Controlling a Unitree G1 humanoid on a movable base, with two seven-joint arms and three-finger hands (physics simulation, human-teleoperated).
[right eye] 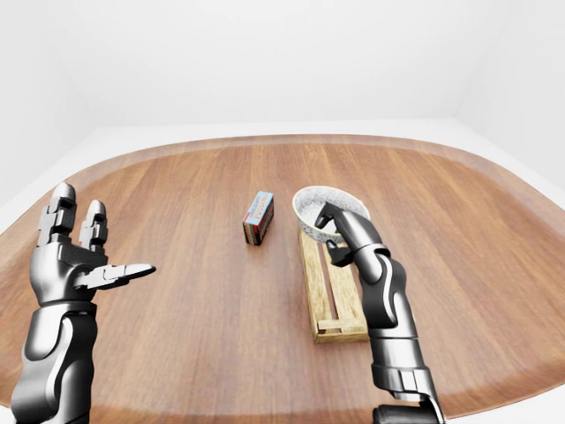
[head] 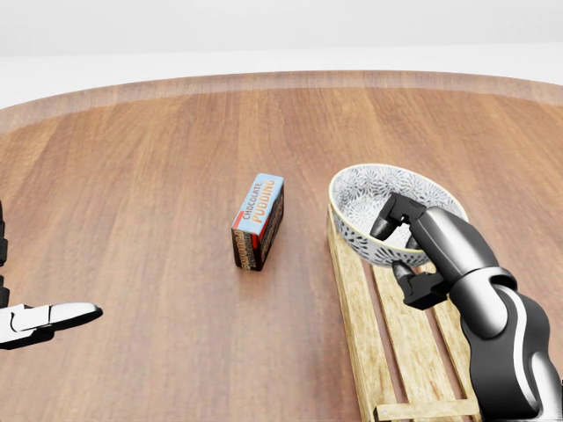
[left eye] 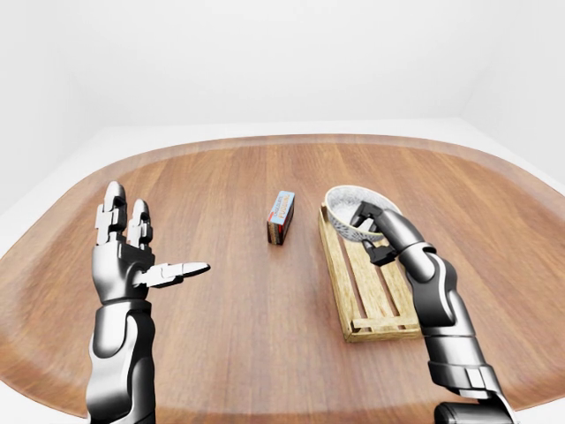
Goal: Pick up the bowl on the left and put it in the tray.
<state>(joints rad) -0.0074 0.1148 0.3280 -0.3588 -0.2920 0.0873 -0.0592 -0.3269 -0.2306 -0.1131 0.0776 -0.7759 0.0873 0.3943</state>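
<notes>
Hands first. The left hand (left eye: 124,256) stands nearest, low in the left-eye view and well to the left of the tray (head: 347,290). It is raised palm-in, its fingers spread wide and upright, its thumb poking out towards the tray. It holds nothing and touches nothing.

Moving up the view, the tray lies flat on the tabletop (head: 132,176). It is a long wooden slatted frame running away from the robot. Its near end is bare, with only slats and rails showing.

Above that near end the dark right arm reaches in from the bottom right of the head view. The right hand (head: 435,246) is clamped on the bowl (head: 369,198). Its fingers hook over the rim and down the inside wall, and its thumb presses on the outside just below. It's a firm pinch on the rim side nearest the robot.

The bowl, white with a grey flower pattern, sits over the tray's far end and hides that end from the head view. It tips a little, mouth up. Whether its base touches the slats or hangs just above them, I cannot tell.

Left of the tray's far end, clear of it, a blue and brown pudding box (head: 258,220) lies on the wood. Beyond the tray the round tabletop runs on to its pale far edge.
</notes>
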